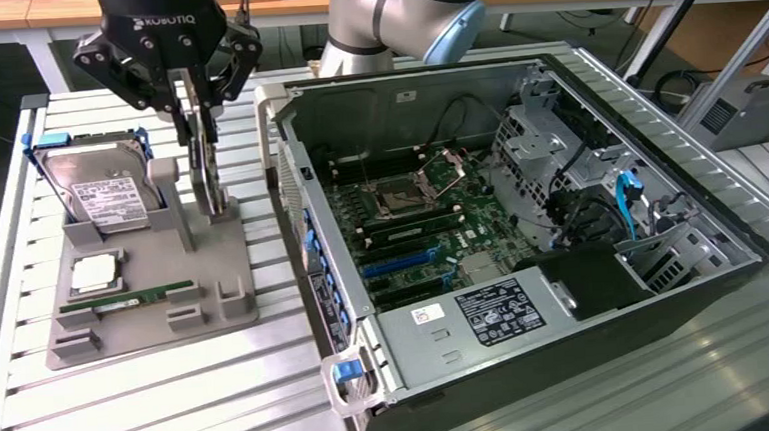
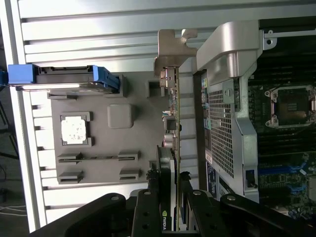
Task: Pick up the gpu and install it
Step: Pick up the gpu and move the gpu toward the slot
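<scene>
Grasp | I have the jaws clamped on the gpu (image 1: 203, 171), edge-up at its grey fixture (image 1: 220, 261) for a straight lift | open PC case (image 1: 291, 171) just beside

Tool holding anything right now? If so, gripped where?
Yes. The tool is shut on the gpu, pinching its two flat faces at the upper edge, toward the end away from the silvery bracket.

Slatted table (image 1: 169, 409), grey jig (image 1: 228, 270), PC case (image 1: 530, 392)

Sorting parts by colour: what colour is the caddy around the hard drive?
The caddy is blue, clearest in the wrist view.
</scene>
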Robot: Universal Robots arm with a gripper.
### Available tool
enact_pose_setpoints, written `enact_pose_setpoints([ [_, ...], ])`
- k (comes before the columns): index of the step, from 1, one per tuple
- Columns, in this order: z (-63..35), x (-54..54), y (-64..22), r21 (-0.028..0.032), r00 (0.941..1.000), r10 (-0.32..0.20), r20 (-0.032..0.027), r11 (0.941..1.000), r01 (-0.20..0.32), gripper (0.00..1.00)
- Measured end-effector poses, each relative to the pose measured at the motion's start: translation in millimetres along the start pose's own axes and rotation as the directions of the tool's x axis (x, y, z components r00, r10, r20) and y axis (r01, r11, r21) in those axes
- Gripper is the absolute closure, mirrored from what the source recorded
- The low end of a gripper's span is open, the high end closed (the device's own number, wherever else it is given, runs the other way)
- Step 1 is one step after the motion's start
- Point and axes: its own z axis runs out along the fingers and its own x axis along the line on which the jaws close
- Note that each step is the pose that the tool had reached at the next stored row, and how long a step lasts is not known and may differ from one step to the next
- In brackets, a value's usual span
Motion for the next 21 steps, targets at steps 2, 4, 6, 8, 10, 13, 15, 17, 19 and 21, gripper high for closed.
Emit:
enact_pose_setpoints([
  [2,-0.4,0.0,0.0,-0.0001,1.0,0.0,0.0001,1.0,0.0,0.73],
  [4,-1.1,0.0,0.0,0.0,1.0,0.0,0.0,1.0,0.0,0.73],
  [6,-1.5,0.0,0.0,0.0,1.0,0.0,0.0,1.0,0.0,0.73],
  [8,-1.9,0.0,0.0,0.0,1.0,0.0,0.0,1.0,0.0,0.73],
  [10,-2.3,-0.1,0.0,0.0,1.0,0.0,0.0,1.0,0.0,0.73],
  [13,-2.9,-0.1,0.0,0.0,1.0,0.0,0.0,1.0,0.0,0.73],
  [15,-3.5,-0.1,-0.1,0.0,1.0,0.0,0.0,1.0,0.0,0.73],
  [17,-3.8,-0.1,0.0,0.0,1.0,0.0,0.0,1.0,0.0,0.73],
  [19,-4.2,-0.1,-0.1,0.0001,1.0,0.0,0.0,1.0,0.0,0.73],
  [21,-4.5,-0.1,-0.1,0.0,1.0,0.0,0.0,1.0,0.0,0.73],
])
